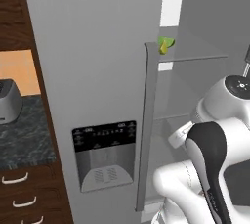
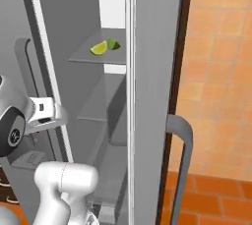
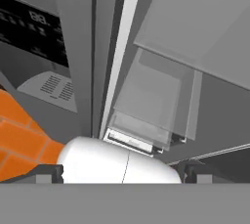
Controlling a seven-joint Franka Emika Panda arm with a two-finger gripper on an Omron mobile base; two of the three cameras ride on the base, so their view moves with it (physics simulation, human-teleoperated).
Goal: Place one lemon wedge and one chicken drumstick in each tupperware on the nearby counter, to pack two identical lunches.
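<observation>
Yellow-green, two lemon wedges [image 2: 105, 46] are seen lying side by side on an upper grey shelf [image 2: 91, 58] inside the open fridge [image 2: 118, 96]; in the left base view the same wedges [image 1: 165, 44] are glimpsed just past the top of the door handle [image 1: 147, 125], at the near end of that shelf. One wedge is lit bright, the other is darker and greener behind it.

Well below the wedges, the white arm is folded in front of the fridge opening, its dark-capped joints bulking at the lower right of the left base view and at the lower left of the right base view. The gripper [image 3: 122, 171] is seen through the hand view, pointed into the lower part of the fridge; its two finger tips [image 3: 49, 173] are set wide apart at the bottom corners of that view, with nothing held between them.

Lower shelves and a clear bin [image 3: 151, 100] are shown inside the fridge, and no food can be made out on them. The closed fridge door [image 1: 93, 86] with its black panel and water dispenser [image 1: 105, 157] is shown in the left base view, as is a stretch of the marbled counter [image 1: 24, 135] to the left with a grey appliance [image 1: 9, 101] on it and wood drawers [image 1: 27, 196] below. Orange wall tiles [image 2: 221, 71] and the outer handle [image 2: 183, 160] of the open door are given by the right base view.
</observation>
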